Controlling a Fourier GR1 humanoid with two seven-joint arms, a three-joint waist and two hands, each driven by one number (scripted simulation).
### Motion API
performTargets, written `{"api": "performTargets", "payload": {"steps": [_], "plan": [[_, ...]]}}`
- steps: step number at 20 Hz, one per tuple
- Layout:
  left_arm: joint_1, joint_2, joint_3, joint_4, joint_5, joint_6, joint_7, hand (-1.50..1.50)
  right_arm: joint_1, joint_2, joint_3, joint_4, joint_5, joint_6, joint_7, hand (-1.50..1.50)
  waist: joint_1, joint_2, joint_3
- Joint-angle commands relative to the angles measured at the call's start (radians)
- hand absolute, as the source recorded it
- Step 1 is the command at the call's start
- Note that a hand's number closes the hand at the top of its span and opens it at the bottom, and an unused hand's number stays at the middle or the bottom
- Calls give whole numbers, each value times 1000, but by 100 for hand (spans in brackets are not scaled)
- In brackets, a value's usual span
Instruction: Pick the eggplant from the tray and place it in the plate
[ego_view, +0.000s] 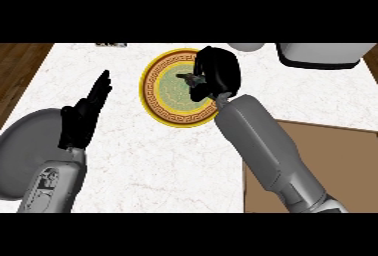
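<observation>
Right hand over the plate, left hand resting open at the frame's left.

Nearest, at the lower right, the brown tray (325, 165) lay under the right forearm; at the lower left a grey round object (26, 150) sat at the surface's edge. The white marbled surface (162, 165) between them lay open, wood floor (18, 65) showing past its left edge. The left hand (85, 117) stood at the left, fingers straight and pointing up-frame. Farther up, the right hand (215, 75) hung curled over the gold-rimmed plate (159, 95), fingers closed round a small dark thing, apparently the eggplant (193, 80), above the plate's right half. A grey round thing and a grey black-rimmed container stood at the top right, a small dark patterned thing at the top left. No writing was readable.
</observation>
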Motion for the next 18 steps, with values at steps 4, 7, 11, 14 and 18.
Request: {"api": "performTargets", "payload": {"steps": [4, 7, 11, 14, 18], "plan": [[-46, -22, -20, 20, -21, 8, 14, 0, -119, 3, 120, 323, -43, -63, 42, 150, 38, 12, 0], [-11, -40, -60, -60, -27, 2, 54, 0, -134, 3, 47, 368, -177, -87, 22, -150, 64, 13, 1], [-59, -44, -46, -4, -14, -11, 28, 0, -153, 3, 21, 412, -285, -119, -36, -150, 76, 24, 1], [-53, -27, -33, 24, -4, -35, -1, 0, -118, 3, 61, 425, -346, -176, -93, -150, 79, 23, 1], [-52, -39, -35, 29, -14, -17, -12, 0, -98, 3, 32, 350, -476, -241, -185, -150, 91, 22, 2]]}}
